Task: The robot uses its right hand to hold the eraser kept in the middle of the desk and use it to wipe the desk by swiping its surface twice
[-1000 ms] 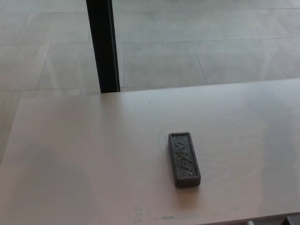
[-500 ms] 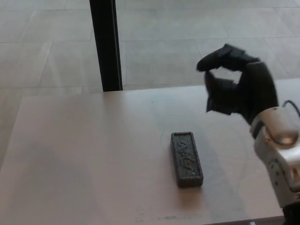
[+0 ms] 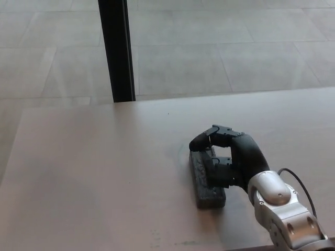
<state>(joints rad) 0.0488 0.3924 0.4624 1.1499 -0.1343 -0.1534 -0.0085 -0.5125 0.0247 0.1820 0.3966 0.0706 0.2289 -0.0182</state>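
Observation:
The dark grey rectangular eraser lies lengthwise on the pale wooden desk, right of its middle and close to the front edge. My right hand has come in from the lower right and rests low on the eraser's far half. Its fingers curl over the eraser's far end and its thumb presses the right side. The hand covers the eraser's far end, while the near end stays visible. My left hand does not show.
A black upright post stands behind the desk's far edge at the left of centre. Grey floor tiles lie beyond. A thin black cable loops beside my silver right wrist.
My right hand has dropped from high above the desk down onto the eraser with its fingers curled over it. The eraser has stayed in place.

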